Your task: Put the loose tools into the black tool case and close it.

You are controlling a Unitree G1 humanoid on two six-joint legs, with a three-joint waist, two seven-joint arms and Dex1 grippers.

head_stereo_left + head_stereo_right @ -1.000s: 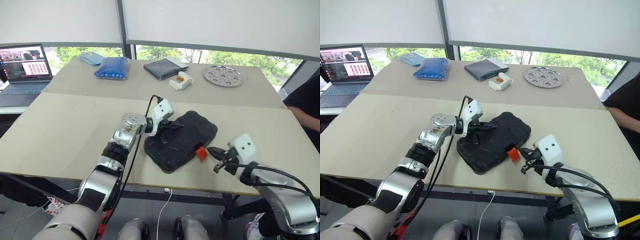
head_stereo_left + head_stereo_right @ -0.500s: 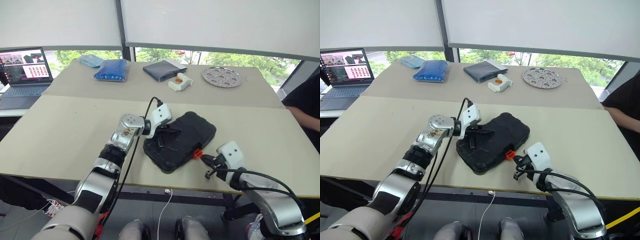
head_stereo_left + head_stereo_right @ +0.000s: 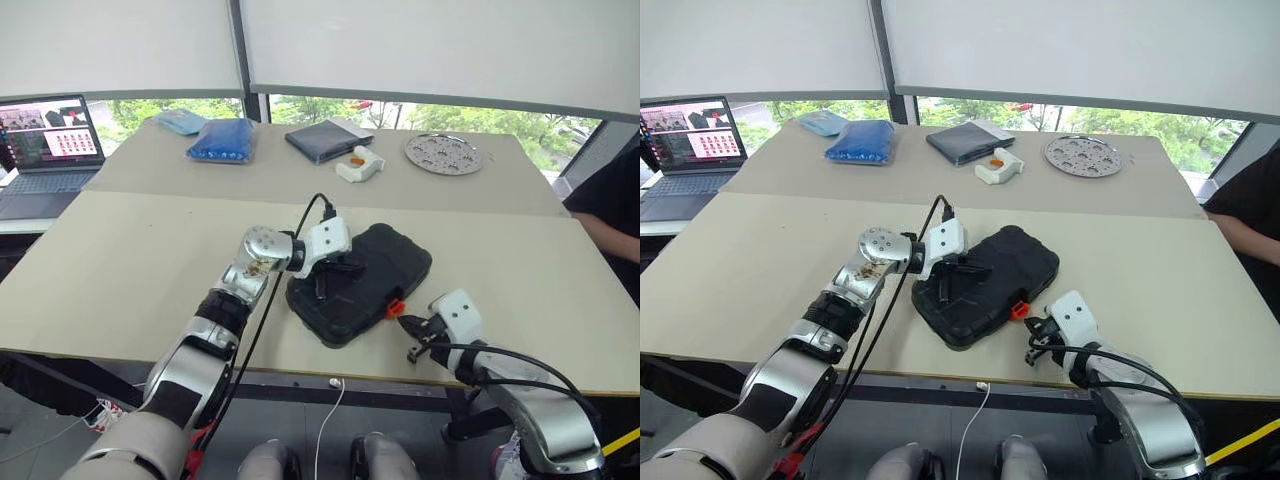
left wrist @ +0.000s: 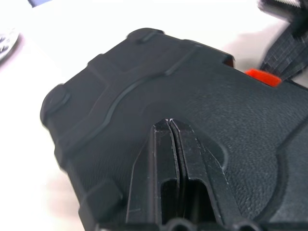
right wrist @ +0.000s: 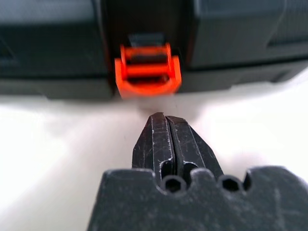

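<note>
1. Laptop [image 3: 45, 140]: open, screen lit, at the far left edge beside the beige surface [image 3: 130, 260].
2. Blue bag [image 3: 223, 139]: lies on the far half of the surface, with a paler blue packet [image 3: 181, 120] just behind it.
3. Left claw [image 3: 322, 282]: clenched, fingers pressed flat together, holding nothing. It rests on top of the case lid near the case's left end, tips pointing across the lid.
4. Dark folded cloth [image 3: 324, 139]: on the far half of the surface, well apart from the case.
5. White holder [image 3: 360, 163]: carries a small orange piece; sits just in front of the cloth, towards the right.
6. Black tool case [image 3: 385, 270]: lid down, lying diagonally at the middle of the near half of the surface, close to the front edge.
7. Orange latch [image 5: 147, 72]: on the case's front wall, facing the right claw.
8. Right claw [image 5: 169, 139]: clenched on nothing, just off the surface, tips aimed at the latch, a small gap short of it.
9. Round perforated metal plate [image 3: 443, 152]: far right of the surface.
10. Person's dark sleeve [image 3: 610, 210]: at the right edge.
</note>
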